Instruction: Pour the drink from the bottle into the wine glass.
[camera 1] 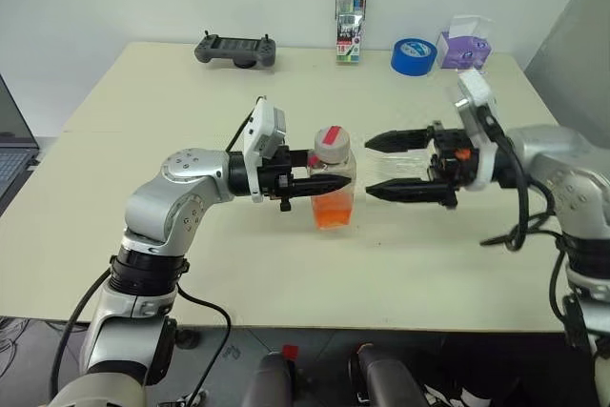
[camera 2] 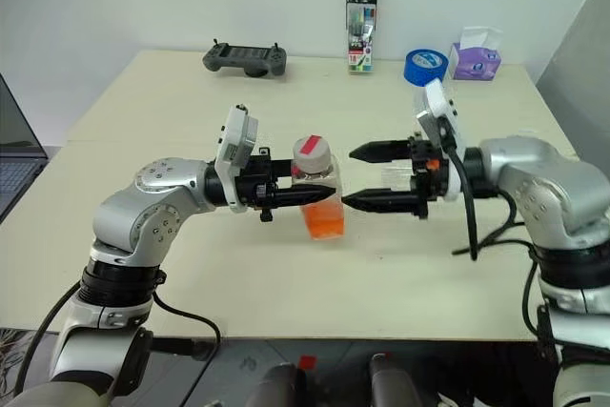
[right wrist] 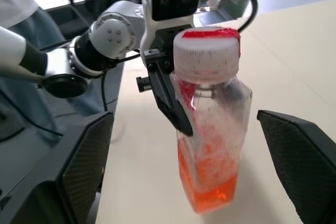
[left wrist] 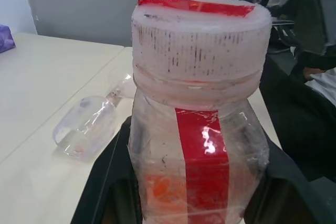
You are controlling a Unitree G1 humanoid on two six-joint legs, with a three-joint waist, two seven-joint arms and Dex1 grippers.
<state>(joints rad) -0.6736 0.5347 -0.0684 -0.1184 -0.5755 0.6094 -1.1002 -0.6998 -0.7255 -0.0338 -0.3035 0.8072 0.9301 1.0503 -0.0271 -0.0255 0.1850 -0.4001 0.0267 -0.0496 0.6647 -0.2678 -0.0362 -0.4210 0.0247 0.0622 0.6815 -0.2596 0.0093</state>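
- The bottle (camera 1: 335, 183) is held upright above the counter (camera 1: 143, 92), pinched at mid-body by the left gripper (camera 1: 319, 181); its ribbed cap (camera 1: 331, 144) is on.
- The right gripper (camera 1: 393, 167) is level with the cap, jaws spread wide and empty, pointing at it from the right.
- The wine glass (left wrist: 88, 126), clear and smooth, lies on its side on the counter beyond the bottle.
- The orange-red drink (right wrist: 210, 182) fills the bottle's lower part.

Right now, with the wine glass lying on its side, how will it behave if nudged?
The wine glass lies on its side on the table, so its round bowl would probably roll in an arc. It looks thin and clear, likely fragile. Smooth glass could slip between the open right gripper fingers.
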